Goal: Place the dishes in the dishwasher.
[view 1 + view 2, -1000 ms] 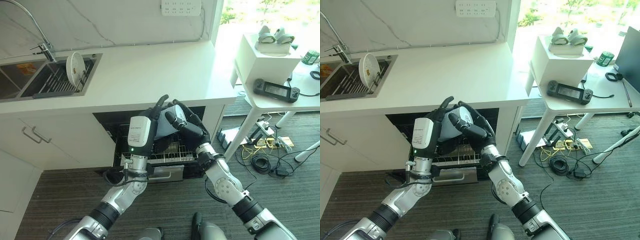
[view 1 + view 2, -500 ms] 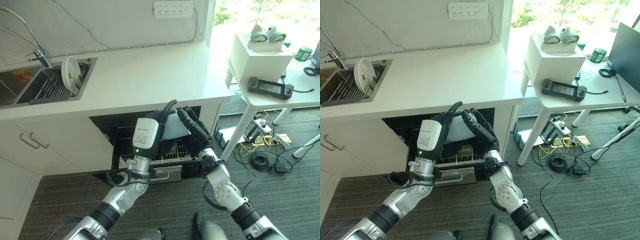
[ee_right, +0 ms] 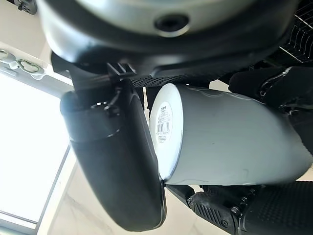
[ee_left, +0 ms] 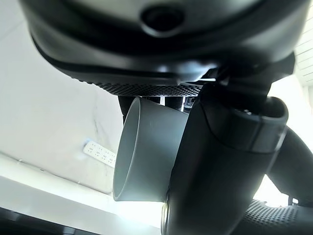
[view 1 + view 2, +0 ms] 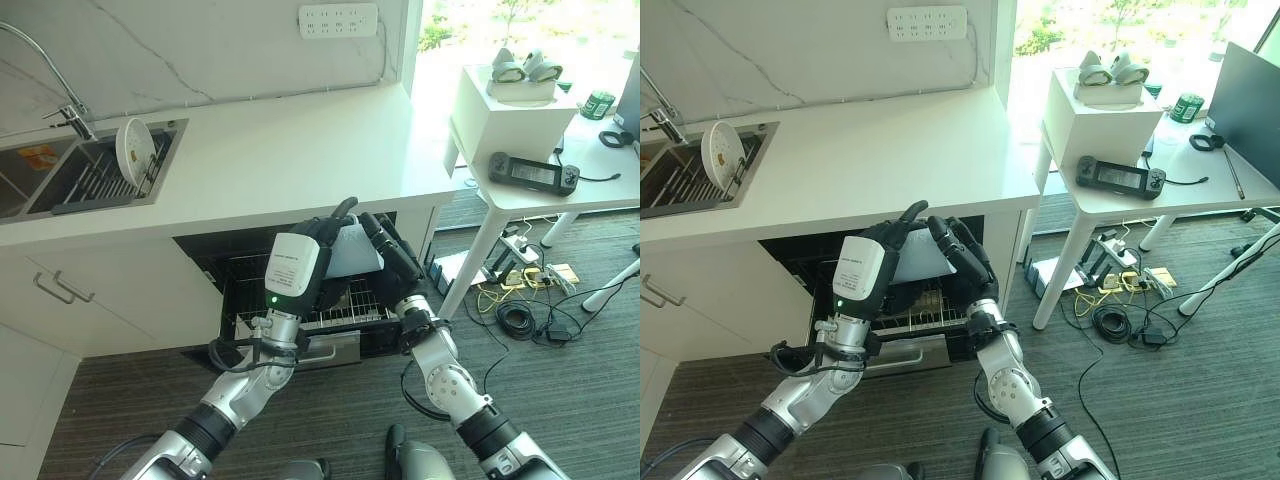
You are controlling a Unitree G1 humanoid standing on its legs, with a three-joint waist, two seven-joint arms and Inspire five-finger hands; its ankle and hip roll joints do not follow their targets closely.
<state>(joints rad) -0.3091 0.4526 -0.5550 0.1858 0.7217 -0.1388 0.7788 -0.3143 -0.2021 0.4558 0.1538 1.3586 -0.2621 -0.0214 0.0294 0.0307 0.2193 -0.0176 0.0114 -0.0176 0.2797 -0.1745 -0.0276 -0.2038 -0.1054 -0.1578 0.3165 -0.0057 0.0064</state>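
Left eye view: grey cup [image 5: 355, 246] held between left hand [image 5: 318, 240] and right hand [image 5: 390, 255], above the open dishwasher rack [image 5: 340, 305] under the counter's [image 5: 280, 150] front edge; plate [image 5: 130, 152] upright in the sink rack. Left wrist view: fingers [image 4: 215, 171] curled round the cup. Right wrist view: thumb and fingers [image 3: 115, 161] clasp the cup's base.

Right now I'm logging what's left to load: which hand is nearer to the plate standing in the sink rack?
Left. The left hand holds the grey cup with the right hand over the open dishwasher; the plate is far off on the robot's left.

White counter [image 5: 290, 150], sunken sink [image 5: 60, 180]
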